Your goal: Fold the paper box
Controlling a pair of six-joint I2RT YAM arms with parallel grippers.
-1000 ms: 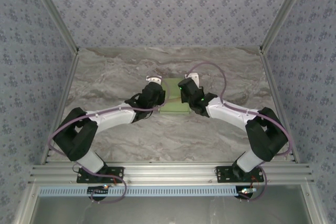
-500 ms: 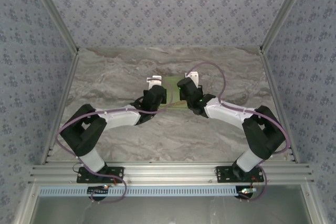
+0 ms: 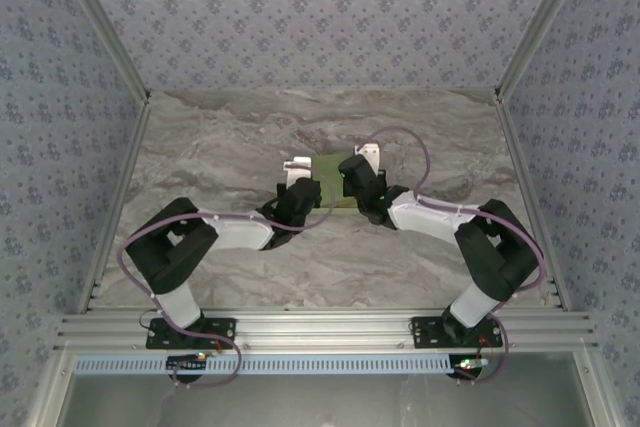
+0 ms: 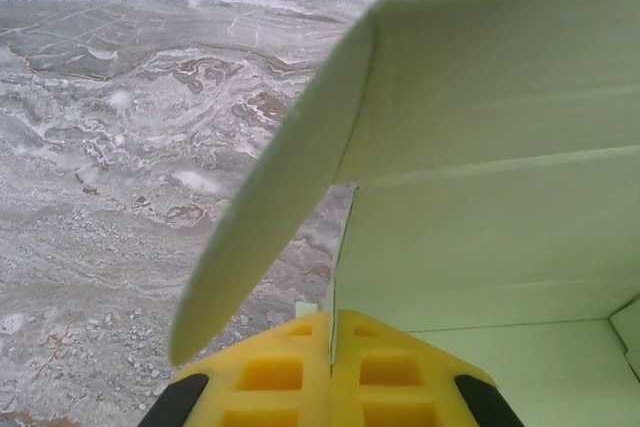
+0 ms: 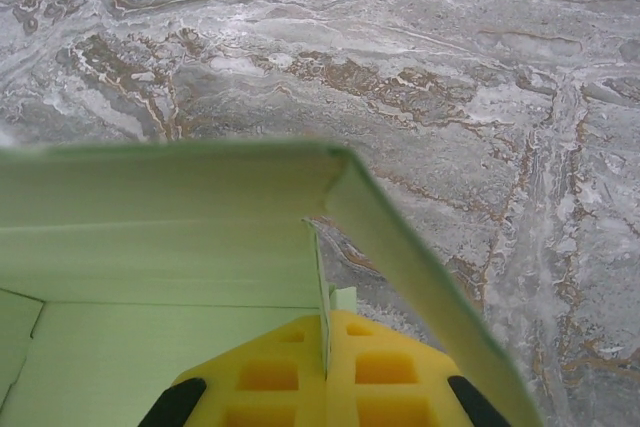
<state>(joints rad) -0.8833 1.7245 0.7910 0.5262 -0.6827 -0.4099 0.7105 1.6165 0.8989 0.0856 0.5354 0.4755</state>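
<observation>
You are looking first at the aluminium rail (image 3: pixel 320 327) at the near edge, where both arm bases are sitting. Beyond it, the two wrists are covering most of the paper box (image 3: pixel 333 179). A pale green patch is showing between them from above, and its shape is hard to make out. In the wrist views the card is running off the frame edges, and the yellow fingers (image 4: pixel 390 347) are being cut off at the bottom.

The box is sitting between the two grippers, over the middle of the grey marbled table (image 3: pixel 220 147). You cannot tell whether it is resting on the surface. Walls (image 3: pixel 320 17) papered in a blue-grey floral pattern are enclosing the table on three sides.

The left gripper (image 4: pixel 332 332) is clamping a thin upright edge of the card, with a flap leaning out to its left. The right gripper (image 5: pixel 325 332) is likewise pinching a thin card wall at the box's opposite end, jaws together on it.
</observation>
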